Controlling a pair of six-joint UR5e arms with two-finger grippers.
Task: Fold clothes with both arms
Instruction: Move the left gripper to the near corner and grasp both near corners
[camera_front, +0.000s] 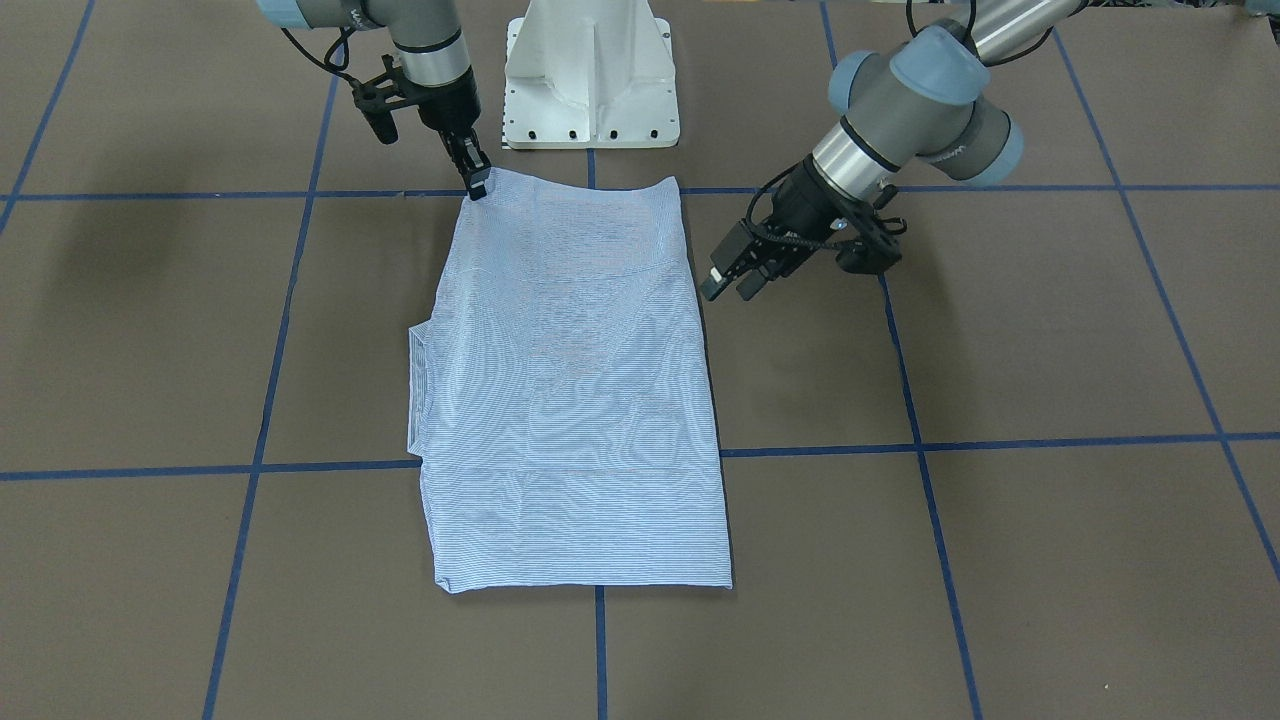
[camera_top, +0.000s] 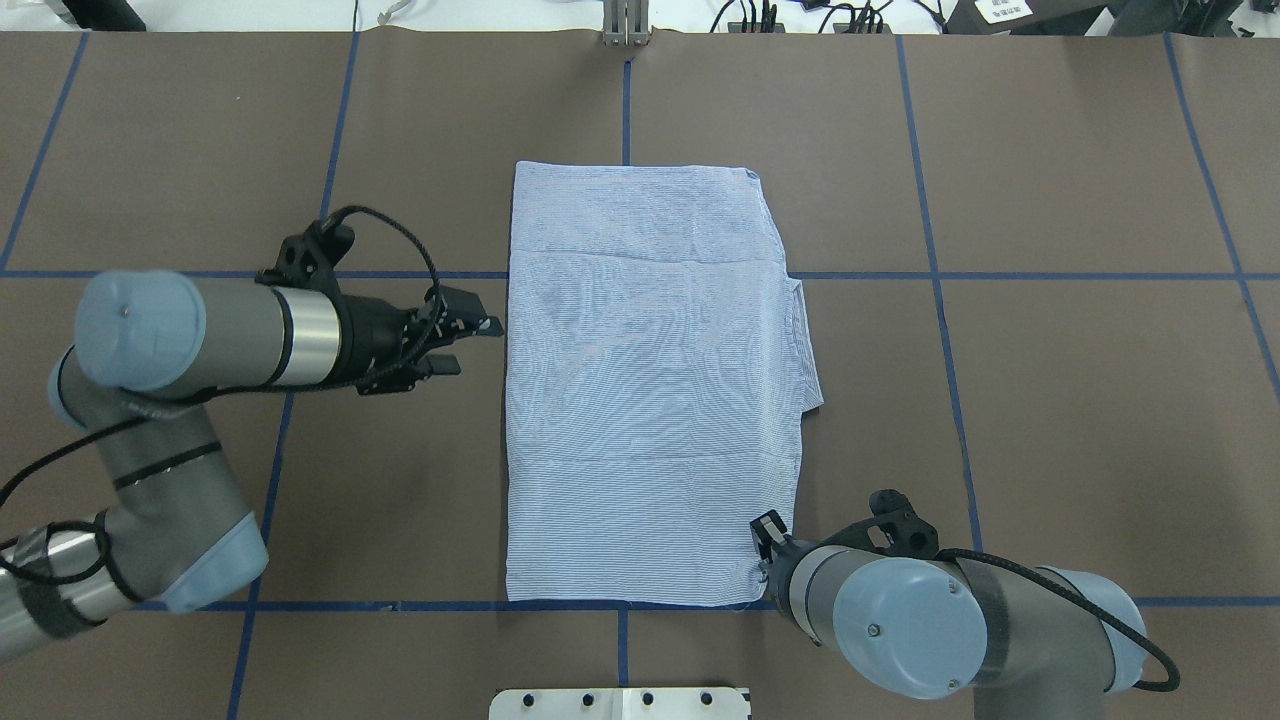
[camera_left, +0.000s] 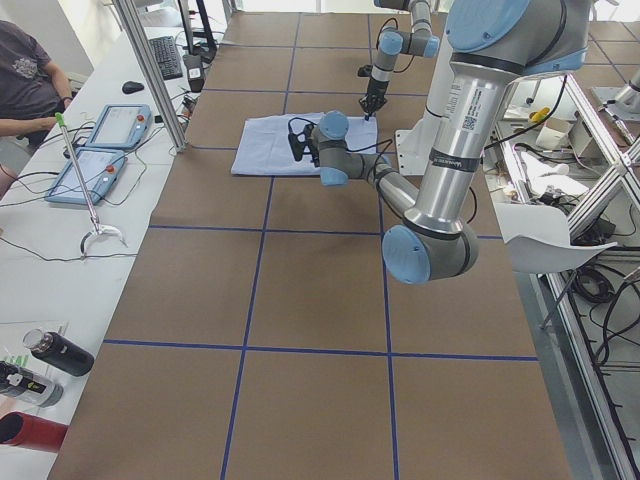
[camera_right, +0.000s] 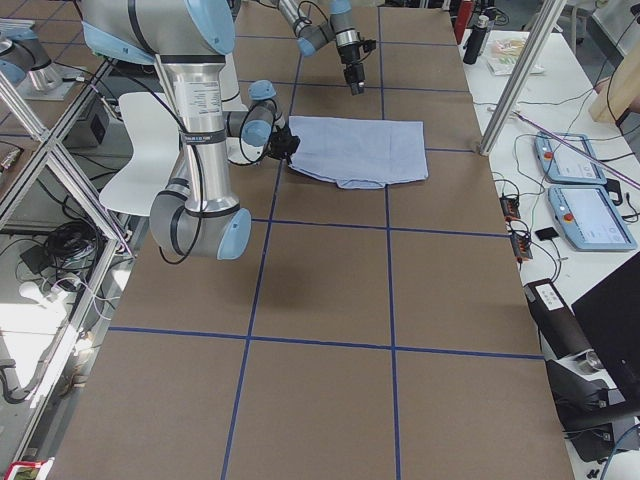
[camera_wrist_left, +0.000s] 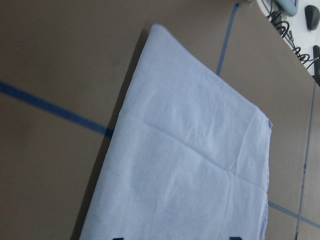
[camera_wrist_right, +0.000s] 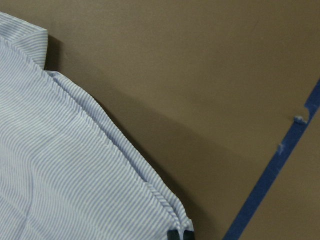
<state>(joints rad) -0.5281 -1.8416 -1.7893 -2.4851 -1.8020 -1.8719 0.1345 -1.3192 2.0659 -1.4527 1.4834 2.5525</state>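
Observation:
The light blue striped shirt (camera_front: 580, 400) (camera_top: 650, 380) lies flat on the brown table, folded into a long rectangle. A collar edge (camera_top: 810, 350) sticks out on one long side. My right gripper (camera_front: 478, 185) (camera_top: 768, 535) is at the shirt's corner nearest the robot base. In the right wrist view its tips (camera_wrist_right: 180, 235) are pinched together on that corner of the cloth (camera_wrist_right: 65, 185). My left gripper (camera_front: 733, 282) (camera_top: 470, 347) hovers just beside the opposite long edge, fingers spread, nothing between them. The left wrist view shows the shirt (camera_wrist_left: 200, 165) ahead.
The white pedestal base (camera_front: 590, 80) stands just behind the shirt. Blue tape lines (camera_front: 1000, 440) grid the table. A side table (camera_left: 60, 240) with control pendants, bottles and a seated person runs along the far side from the robot.

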